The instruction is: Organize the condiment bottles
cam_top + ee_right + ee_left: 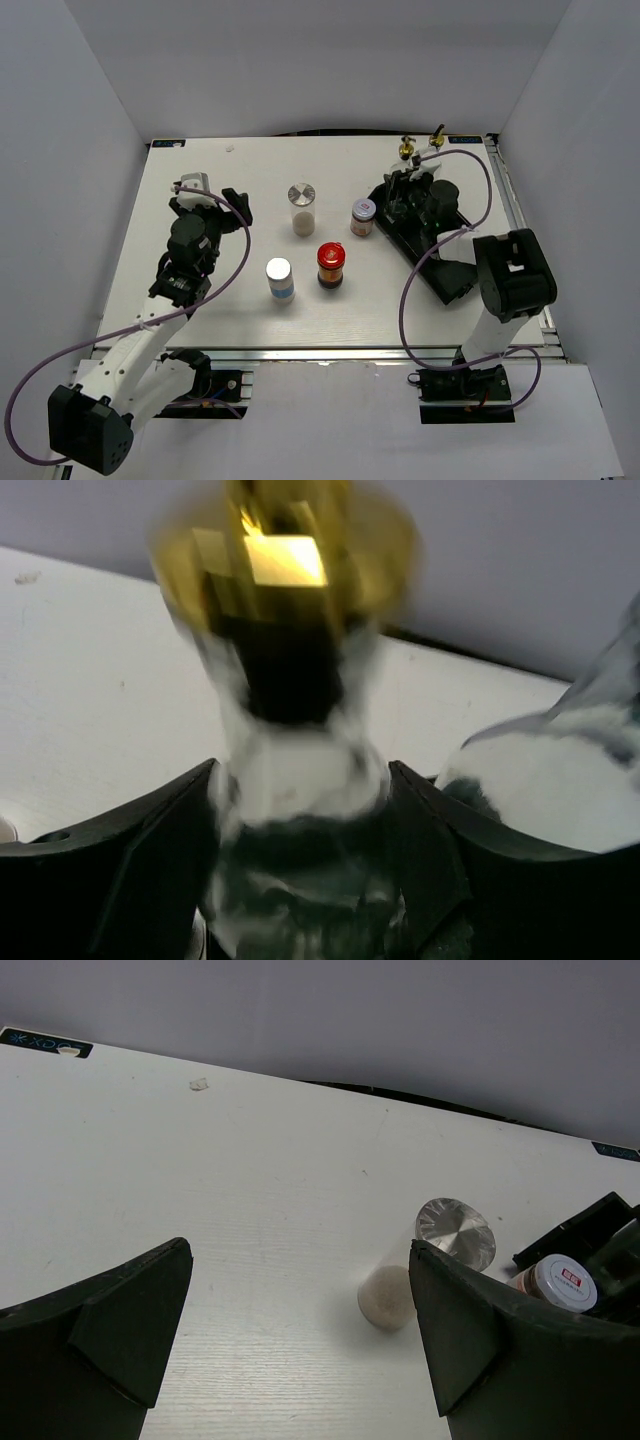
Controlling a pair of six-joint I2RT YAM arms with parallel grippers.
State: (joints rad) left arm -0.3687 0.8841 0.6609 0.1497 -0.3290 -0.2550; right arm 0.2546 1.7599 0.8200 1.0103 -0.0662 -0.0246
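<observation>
My right gripper [407, 178] is open around a tall clear glass bottle with a gold pourer [405, 150] at the far end of the black tray [445, 275]. In the right wrist view my open fingers [160, 850] stand on both sides of this bottle [295, 770]. The second gold-pourer bottle [437, 135] stands just right of it and shows at the right of that view [560, 780]. A silver-lidded jar [301, 205], a labelled silver-lidded jar [363, 216], a red-lidded dark jar [331, 265] and a blue-labelled jar [280, 279] stand mid-table. My left gripper [212, 196] is open and empty, left of them.
The left wrist view shows my open gripper [300, 1340] over bare white table, with the silver-lidded jar [455, 1232], the labelled jar [560, 1282] and a corner of the tray [580, 1235] ahead to the right. Grey walls enclose the table on three sides.
</observation>
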